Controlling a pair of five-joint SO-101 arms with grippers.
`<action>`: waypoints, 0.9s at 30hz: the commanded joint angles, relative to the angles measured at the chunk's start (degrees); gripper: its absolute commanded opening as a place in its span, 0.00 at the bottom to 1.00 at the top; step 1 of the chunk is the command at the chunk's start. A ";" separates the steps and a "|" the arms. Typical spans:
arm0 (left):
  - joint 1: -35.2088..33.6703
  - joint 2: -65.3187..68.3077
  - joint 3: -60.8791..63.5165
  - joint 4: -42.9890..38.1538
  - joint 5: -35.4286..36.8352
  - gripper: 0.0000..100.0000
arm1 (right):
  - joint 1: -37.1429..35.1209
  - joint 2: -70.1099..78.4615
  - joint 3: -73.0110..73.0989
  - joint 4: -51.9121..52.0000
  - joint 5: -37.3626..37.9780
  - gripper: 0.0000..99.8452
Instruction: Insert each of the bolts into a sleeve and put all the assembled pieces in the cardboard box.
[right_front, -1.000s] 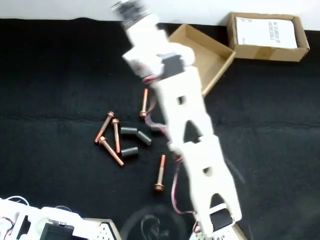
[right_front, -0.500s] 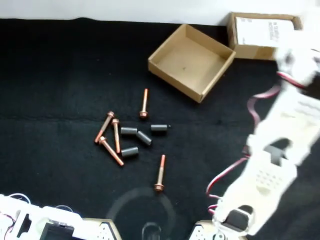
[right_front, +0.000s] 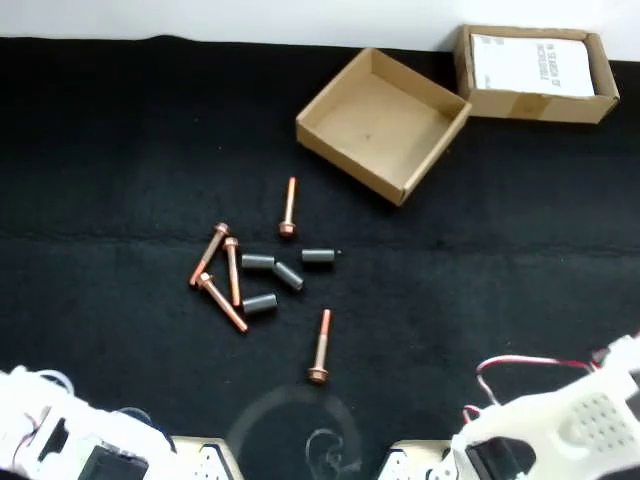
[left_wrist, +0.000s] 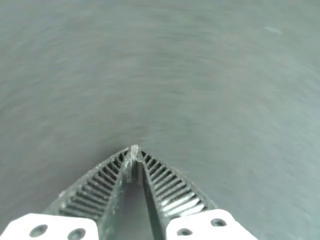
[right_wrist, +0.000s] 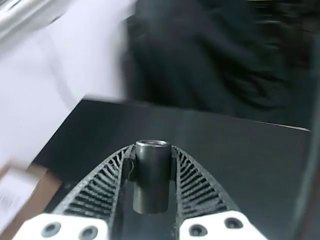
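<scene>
High view: the black table (right_front: 100, 120) carries an open cardboard box (right_front: 350, 160) toward 1 o'clock, empty, so I judge that nothing is assembled yet. A smaller box (right_front: 535, 105) at 2 o'clock holds a printed sheet (right_front: 530, 62). The right arm (right_front: 570, 430) is raised at 5 o'clock. Its right gripper (right_wrist: 152, 147) is clamped on one sleeve (right_wrist: 151, 175), open end outward, probably to receive a bolt. The left gripper (left_wrist: 134, 152) is closed on nothing. Five bolts (right_front: 289, 207) and four sleeves (right_front: 257, 262) lie loose near 8 o'clock of centre.
</scene>
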 joint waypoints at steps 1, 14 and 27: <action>10.95 -0.84 -3.12 0.09 -2.73 0.01 | 9.45 -3.38 -6.37 0.48 -2.81 0.01; 49.36 -0.57 -52.35 74.55 19.25 0.01 | 29.58 -3.21 -6.37 0.40 -5.71 0.01; 85.49 -0.57 -67.03 108.84 24.62 0.01 | 33.71 5.85 -6.37 0.31 -5.27 0.01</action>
